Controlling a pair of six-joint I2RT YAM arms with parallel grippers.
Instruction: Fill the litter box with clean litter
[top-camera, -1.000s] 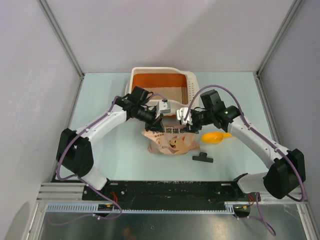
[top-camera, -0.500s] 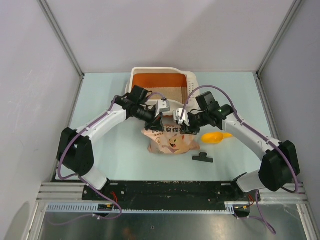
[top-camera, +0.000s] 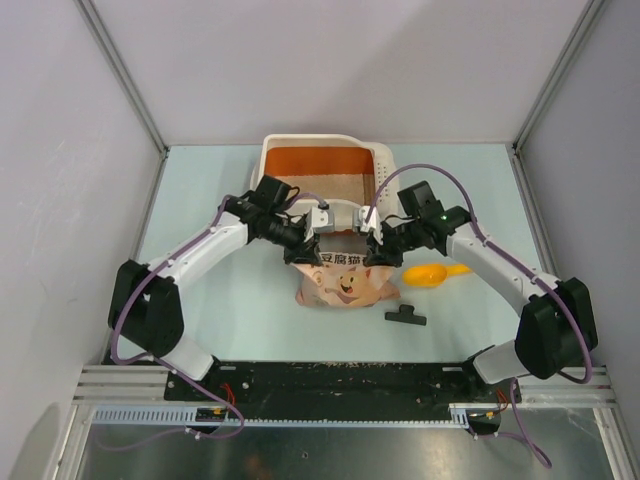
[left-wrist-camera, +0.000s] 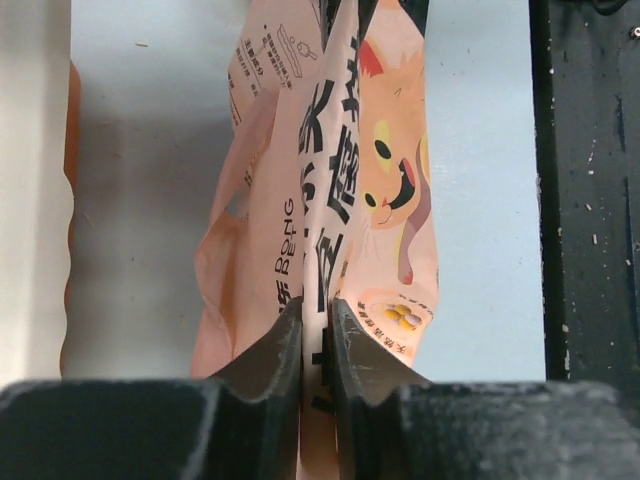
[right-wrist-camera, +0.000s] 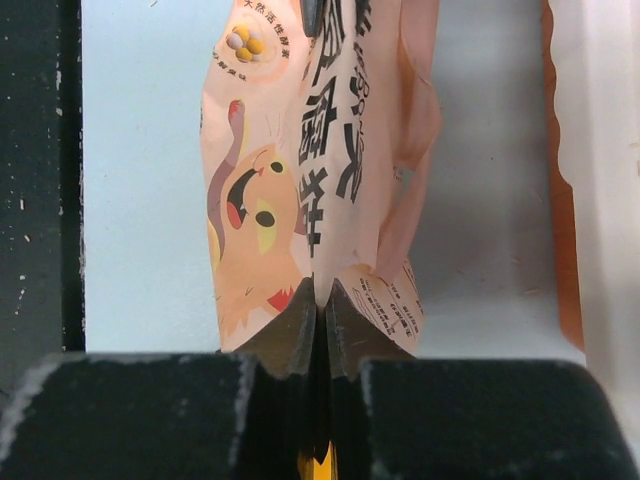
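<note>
Litter box (top-camera: 320, 140) seemingly lengthwise left-to-right at far side; left tool (left-wrist-camera: 317, 305), right tool (right-wrist-camera: 320, 290) tight on top of pink bag (top-camera: 345, 282).

Pink bag (top-camera: 345, 282), cartoon cat print, black lettering. Behind bag, litter box (top-camera: 322, 140): cream-white rim, orange-brown inner wall; litter (top-camera: 335, 186) pale beige. Right of bag, scoop (top-camera: 430, 272) yellow-orange. Near bag's front corner, clip (top-camera: 404, 317) black.

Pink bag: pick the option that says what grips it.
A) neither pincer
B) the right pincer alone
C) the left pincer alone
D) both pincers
D: the wrist views show the left pincer and the right pincer each closed on a fold of the pink bag.
</note>
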